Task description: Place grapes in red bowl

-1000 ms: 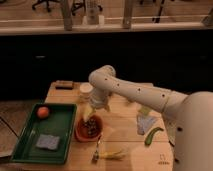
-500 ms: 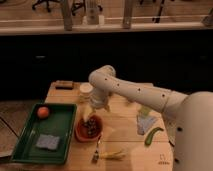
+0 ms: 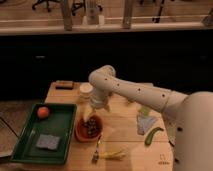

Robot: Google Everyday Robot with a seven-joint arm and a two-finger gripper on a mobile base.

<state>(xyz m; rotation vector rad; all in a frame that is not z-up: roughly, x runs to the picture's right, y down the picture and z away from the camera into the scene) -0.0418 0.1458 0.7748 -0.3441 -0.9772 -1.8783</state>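
The grapes [image 3: 90, 125], a dark bunch, lie inside the small red bowl [image 3: 81, 133] at the left-middle of the wooden table. My gripper [image 3: 95, 111] hangs from the white arm just above the bowl's far rim, close over the grapes.
A green tray [image 3: 65, 131] left of the bowl holds an orange fruit [image 3: 43, 112] and a blue-grey sponge [image 3: 47, 141]. A white cup [image 3: 86, 92] stands behind the gripper, a dark flat item [image 3: 64, 84] at the back. A fork, a yellow item, a green pepper [image 3: 152, 135] and a pale packet [image 3: 144, 122] lie to the right.
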